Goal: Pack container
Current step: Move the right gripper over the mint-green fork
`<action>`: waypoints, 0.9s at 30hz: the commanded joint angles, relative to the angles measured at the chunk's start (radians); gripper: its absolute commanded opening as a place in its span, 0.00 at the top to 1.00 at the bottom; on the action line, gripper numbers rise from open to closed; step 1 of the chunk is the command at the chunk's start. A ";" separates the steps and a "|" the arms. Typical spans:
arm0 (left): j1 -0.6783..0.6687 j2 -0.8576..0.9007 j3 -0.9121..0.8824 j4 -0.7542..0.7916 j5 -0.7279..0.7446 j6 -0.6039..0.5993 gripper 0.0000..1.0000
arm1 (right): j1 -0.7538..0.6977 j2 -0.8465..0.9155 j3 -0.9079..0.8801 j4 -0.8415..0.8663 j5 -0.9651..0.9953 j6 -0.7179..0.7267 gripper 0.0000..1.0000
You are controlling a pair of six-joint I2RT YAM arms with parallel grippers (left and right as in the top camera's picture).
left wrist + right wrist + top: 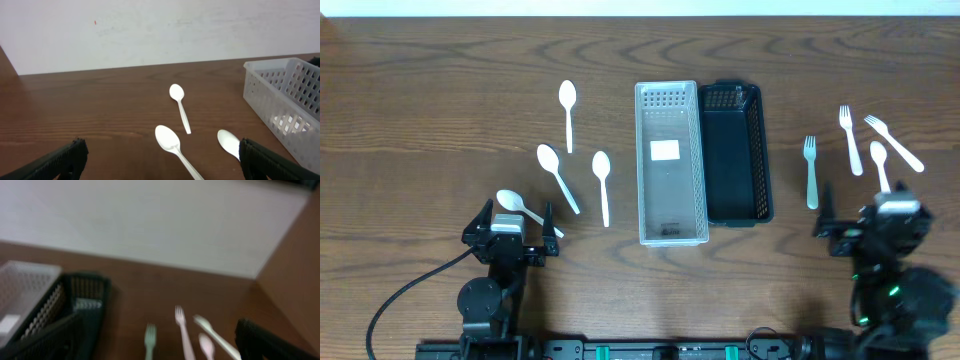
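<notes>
A clear plastic basket [670, 228] and a black basket [764, 165] stand side by side at the table's middle, both holding no cutlery. Several white spoons [556, 175] lie to the left. Three forks [810, 172] and one spoon [880, 163] lie to the right. My left gripper [515, 224] is open and empty by the nearest spoon [518, 205]. The left wrist view has three spoons [170, 140] ahead of the gripper [160, 165] and the clear basket [285, 95] at the right. My right gripper [872, 218] is open and empty. The blurred right wrist view has the forks [150, 337] between its fingers [155, 347].
A label lies on the clear basket's floor [665, 150]. A black cable [400, 300] runs from the left arm toward the front left. The table's far edge meets a pale wall [150, 30].
</notes>
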 commanded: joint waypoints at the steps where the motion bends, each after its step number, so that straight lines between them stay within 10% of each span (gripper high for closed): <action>1: 0.003 -0.008 -0.025 -0.019 0.001 0.002 0.02 | -0.052 0.204 0.213 -0.115 -0.074 -0.065 0.01; 27: 0.003 -0.008 -0.025 -0.019 0.001 0.002 0.02 | -0.138 0.930 0.446 -0.307 -0.119 0.046 0.01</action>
